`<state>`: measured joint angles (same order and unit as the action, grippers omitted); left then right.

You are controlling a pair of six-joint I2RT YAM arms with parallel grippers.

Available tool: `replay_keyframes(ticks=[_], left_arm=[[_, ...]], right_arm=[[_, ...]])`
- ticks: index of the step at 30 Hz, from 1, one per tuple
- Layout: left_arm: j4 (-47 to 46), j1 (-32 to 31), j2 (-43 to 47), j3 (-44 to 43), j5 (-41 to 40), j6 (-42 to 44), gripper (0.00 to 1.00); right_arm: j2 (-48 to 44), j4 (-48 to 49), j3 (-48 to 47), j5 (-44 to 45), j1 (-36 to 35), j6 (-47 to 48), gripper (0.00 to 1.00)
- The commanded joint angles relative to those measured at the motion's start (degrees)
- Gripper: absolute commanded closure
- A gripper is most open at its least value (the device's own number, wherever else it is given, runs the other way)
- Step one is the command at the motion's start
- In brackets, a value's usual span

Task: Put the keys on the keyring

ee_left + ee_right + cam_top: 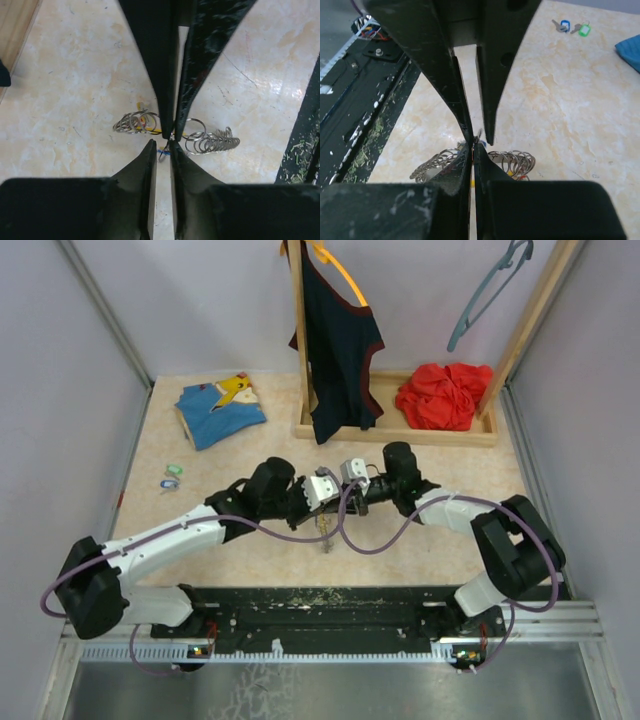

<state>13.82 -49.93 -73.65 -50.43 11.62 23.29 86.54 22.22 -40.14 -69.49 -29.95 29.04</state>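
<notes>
Left gripper (161, 146): I see its fingers drawn nearly together, opening to let go of the keyring (137, 121).
Right gripper (471, 152): fingers pressed closed on the same keyring from the opposite side.
Keyring: held above the table (250, 450), ring coils spilling either side.
Keys: blue key (564, 25) and green key (583, 30) lie together near the table's left edge, well apart from the grippers.

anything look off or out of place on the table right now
Yes. The keyring, pinched between the right gripper's fingers, is fanned out into two loose bunches of wire loops instead of one flat ring. The keys lie far off near the left edge of the table. Greenish crumbs litter the black base plate.
</notes>
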Motion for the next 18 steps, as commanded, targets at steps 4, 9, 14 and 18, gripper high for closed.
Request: replay_keyframes(ticks=[4, 9, 14, 18], left_arm=[[-15.52, 2.78, 6.64, 7.76, 0.02, -6.19, 0.55], [-25.44, 5.49, 12.13, 14.56, 1.15, -11.04, 0.47], [-32.81, 8.64, 14.34, 19.29, 6.62, -15.06, 0.46], [-34.17, 9.57, 13.38, 19.72, 10.2, -16.67, 0.46]], right_arm=[[-1.07, 29.51, 4.77, -2.59, 1.04, -19.66, 1.0], [0.48, 43.27, 7.01, -3.11, 2.03, -29.33, 1.0], [5.69, 68.38, 8.77, -3.42, 3.15, -47.98, 1.0], [10.94, 76.52, 6.62, -5.47, 3.63, -55.86, 1.0]])
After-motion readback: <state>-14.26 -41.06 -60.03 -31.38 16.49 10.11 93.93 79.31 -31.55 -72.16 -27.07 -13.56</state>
